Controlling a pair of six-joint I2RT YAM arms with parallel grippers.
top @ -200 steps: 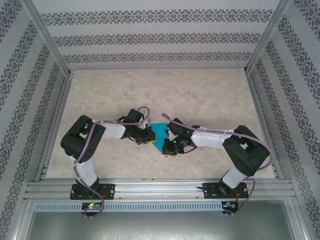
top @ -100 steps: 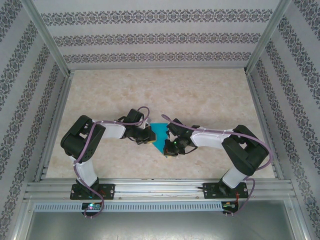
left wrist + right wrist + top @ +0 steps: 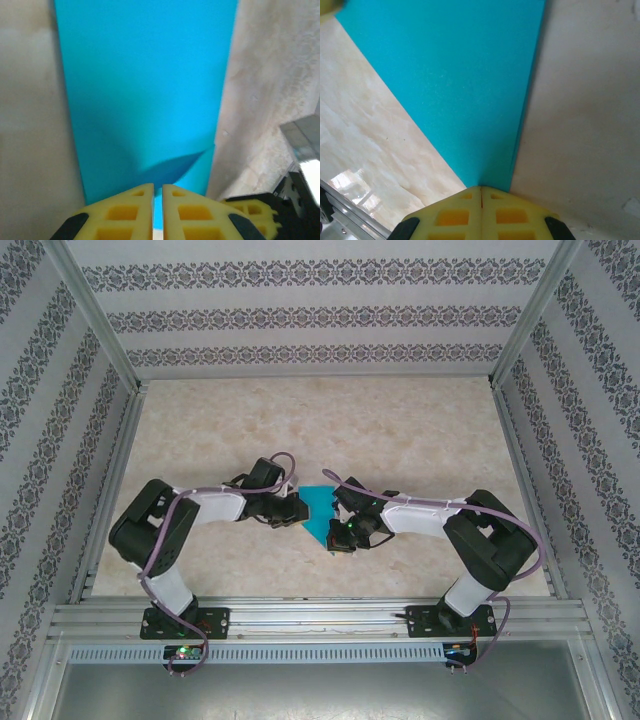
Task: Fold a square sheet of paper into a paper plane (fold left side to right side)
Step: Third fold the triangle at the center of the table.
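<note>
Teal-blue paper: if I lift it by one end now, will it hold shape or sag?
Likely sags: the thin folded teal-blue sheet of paper bows up, shadowed, by the left tool. Probably very light; a push would slide it across the smooth marbled table. Pinched at its tip by the right tool, it might tear if tugged.

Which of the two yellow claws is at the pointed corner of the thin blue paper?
The right gripper: the thin teal-blue sheet of paper narrows to a point at its fingertips. The left gripper sits at a broad part of it instead.
</note>
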